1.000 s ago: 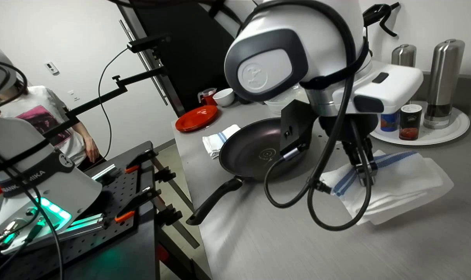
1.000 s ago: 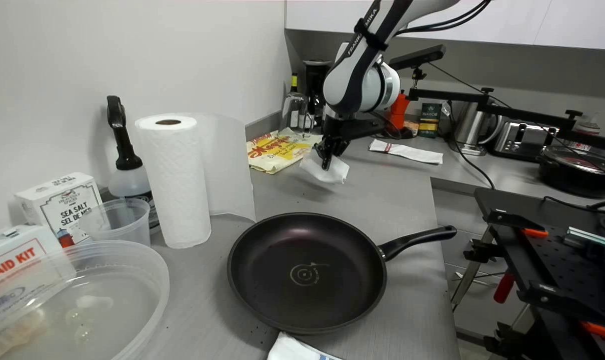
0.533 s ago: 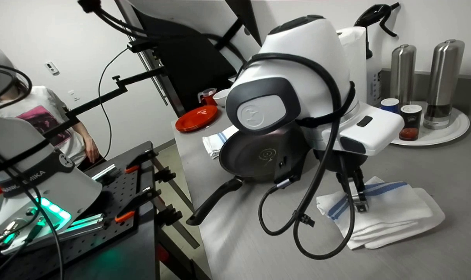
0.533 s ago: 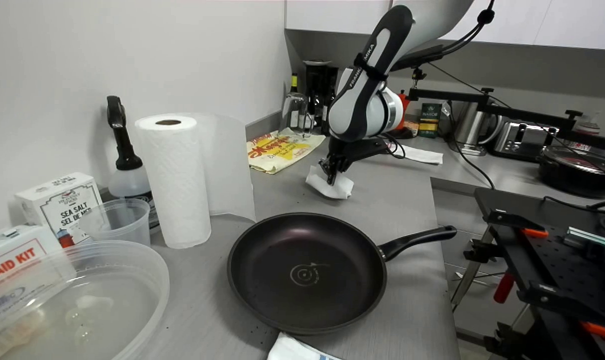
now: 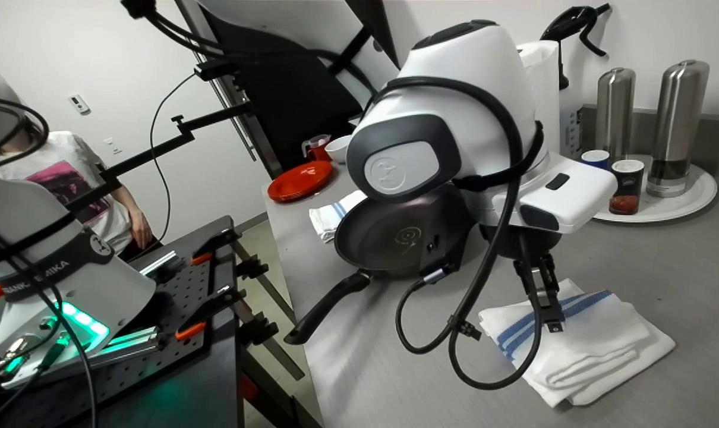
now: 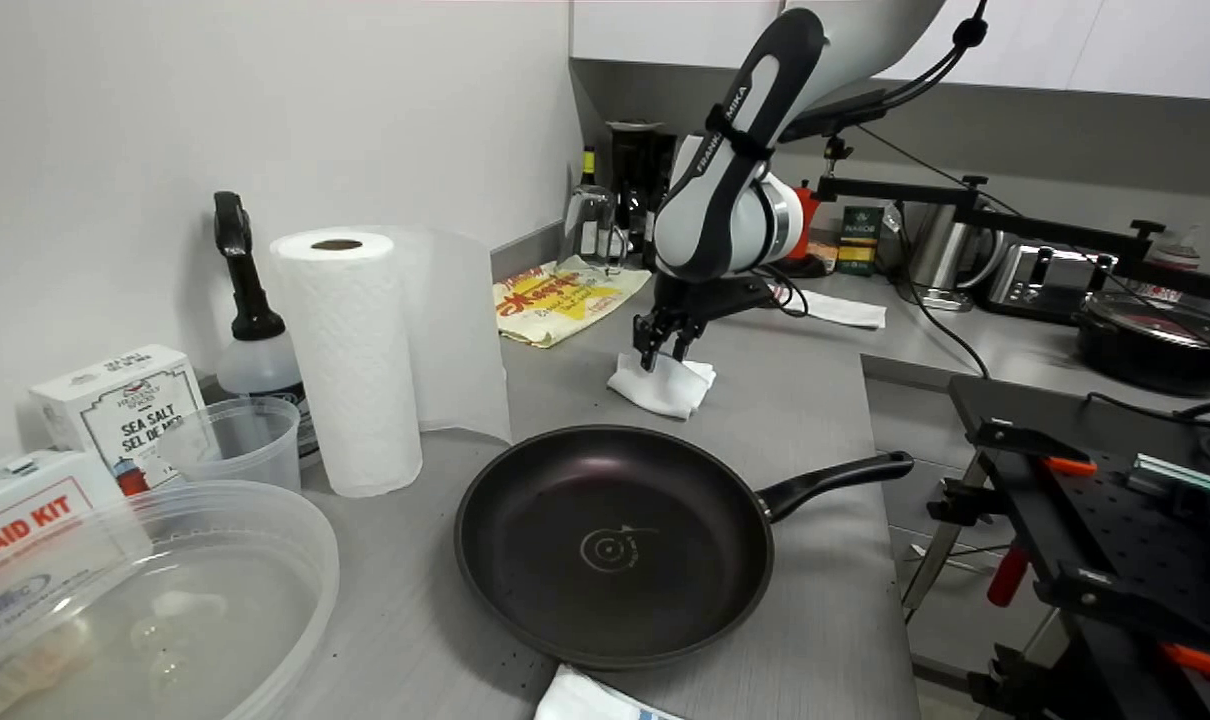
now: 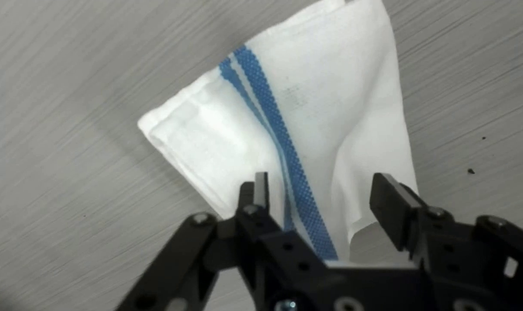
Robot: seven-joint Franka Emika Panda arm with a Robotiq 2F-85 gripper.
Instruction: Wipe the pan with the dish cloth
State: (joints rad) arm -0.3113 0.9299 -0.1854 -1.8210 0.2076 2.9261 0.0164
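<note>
The dish cloth (image 7: 326, 103), white with blue stripes, lies folded and rumpled on the grey counter. My gripper (image 7: 320, 180) is right above it and stands open, its fingers apart with no cloth pinched between them. In an exterior view the fingertips of the gripper (image 6: 663, 360) hang at the cloth (image 6: 670, 392); whether they still touch it I cannot tell. The black pan (image 6: 615, 600) sits upright and bare inside, a short way from the cloth, its handle pointing to the counter's edge. Part of the pan (image 5: 377, 238) is hidden behind the arm in an exterior view.
Another striped white cloth (image 5: 328, 221) lies against the pan's far side. A paper-towel roll (image 6: 350, 370) and a clear tub (image 6: 320, 560) stand along the wall. Near my gripper are a white plate (image 5: 701, 193) with steel mills (image 5: 677, 125) and a yellow printed cloth (image 6: 555, 305).
The arm came down with the cloth hanging from the gripper. Then the fingers spread and let go, and the cloth settled flat on the counter while the arm rose very slightly.
</note>
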